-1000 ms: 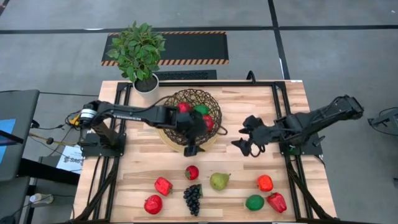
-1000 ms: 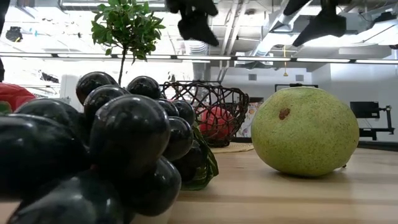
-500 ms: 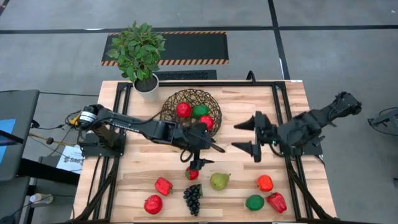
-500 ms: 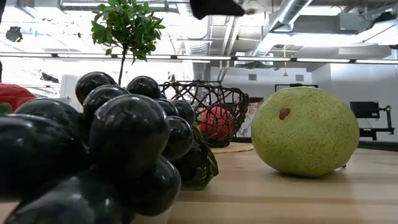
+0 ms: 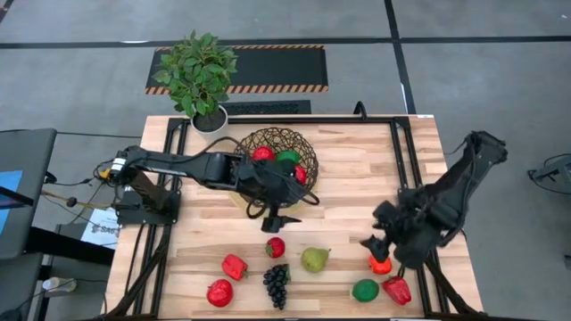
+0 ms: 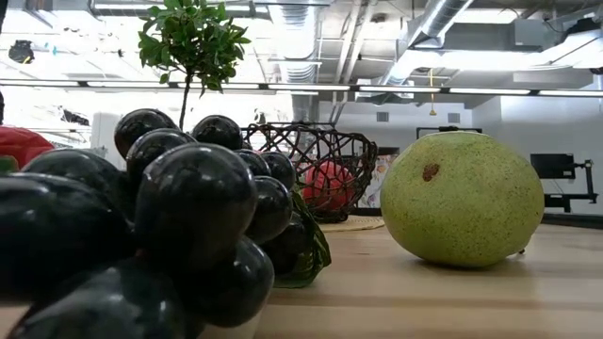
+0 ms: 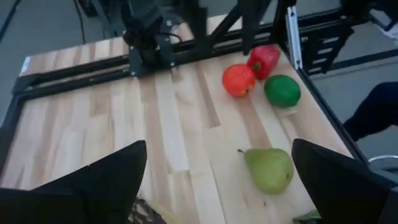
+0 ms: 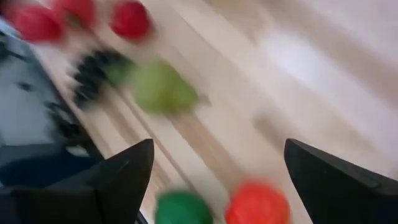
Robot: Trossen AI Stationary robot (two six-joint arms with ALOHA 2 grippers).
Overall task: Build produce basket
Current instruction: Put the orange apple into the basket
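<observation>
Wooden bench [image 5: 357, 178] planks carry everything. Nearest the front edge lies loose produce: grape bunch [image 5: 277, 283], pear [image 5: 314, 259], a green piece [image 5: 365, 290] and red pieces either side. Well above the table, toward an orange-red piece [image 5: 381, 263], moves the right hand [image 5: 385, 248], fingers spread, grasping nothing. Farther back, the left hand [image 5: 275, 217] hangs released beside the basket [image 5: 252, 147], which holds 2 red fruits and 1 green. Beyond stands a potted plant [image 5: 202, 76].
</observation>
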